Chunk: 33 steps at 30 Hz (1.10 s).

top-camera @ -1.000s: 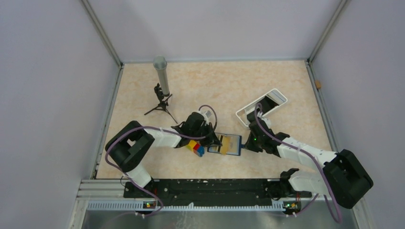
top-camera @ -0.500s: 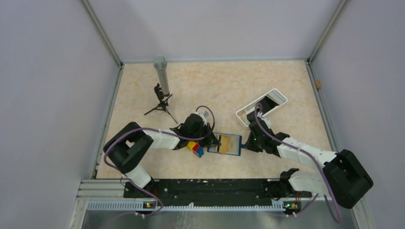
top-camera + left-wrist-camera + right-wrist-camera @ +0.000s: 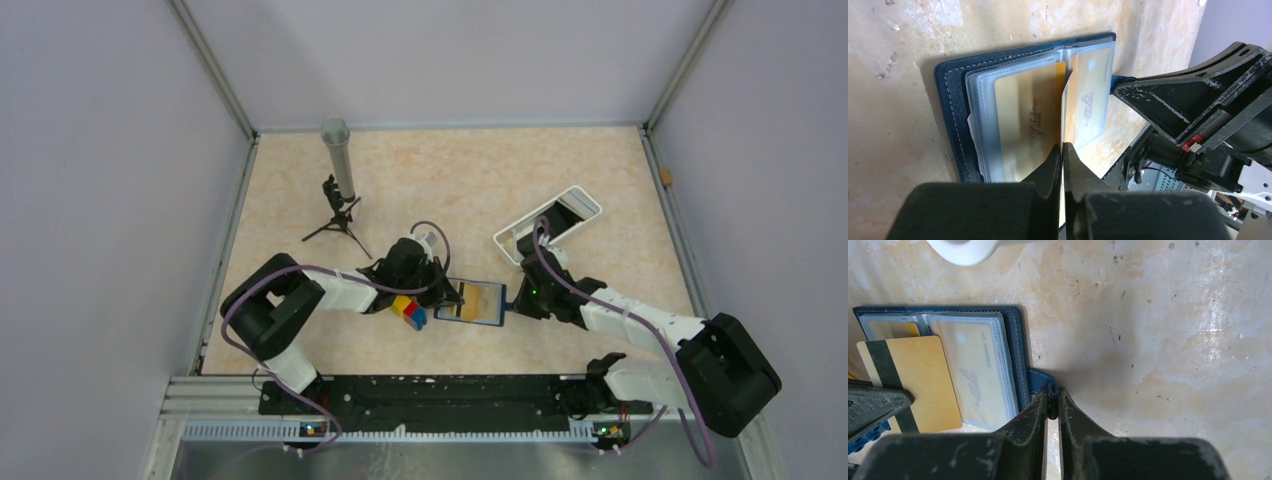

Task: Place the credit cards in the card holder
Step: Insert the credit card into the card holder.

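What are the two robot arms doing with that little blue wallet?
The left gripper is pinching a gold card on edge over the middle of the open card holder, which lies flat on the table. The right gripper is clamped on the holder's little tab. Other gold cards already sit in its clear sleeves.

Navy card holder (image 3: 950, 120) open flat, two gold cards (image 3: 1023, 125) sleeved inside, third gold card (image 3: 918, 382) tilted above

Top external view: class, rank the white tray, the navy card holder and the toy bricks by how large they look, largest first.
1. white tray, clearly the longest.
2. card holder, lying open.
3. toy bricks, the smallest cluster.
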{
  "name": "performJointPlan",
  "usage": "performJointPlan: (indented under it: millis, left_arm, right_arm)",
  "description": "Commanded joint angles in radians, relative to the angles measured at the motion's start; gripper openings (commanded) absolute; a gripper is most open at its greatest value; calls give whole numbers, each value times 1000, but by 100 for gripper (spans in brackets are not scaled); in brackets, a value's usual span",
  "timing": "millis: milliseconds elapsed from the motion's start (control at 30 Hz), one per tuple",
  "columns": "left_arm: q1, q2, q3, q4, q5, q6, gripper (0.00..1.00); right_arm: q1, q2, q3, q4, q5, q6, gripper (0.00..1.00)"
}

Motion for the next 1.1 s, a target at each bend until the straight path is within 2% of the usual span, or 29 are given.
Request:
performJointPlan:
  millis: [0, 467, 1067]
  left_arm:
    - [5, 36, 4, 54, 30, -7, 0]
    - [5, 106, 13, 113, 43, -13, 0]
    - [4, 142, 6, 205, -13, 35, 0]
  right_arm:
    - [11, 13, 4, -9, 21, 0, 0]
    - [11, 20, 2, 0, 13, -2, 0]
    - [10, 33, 2, 17, 0, -3, 0]
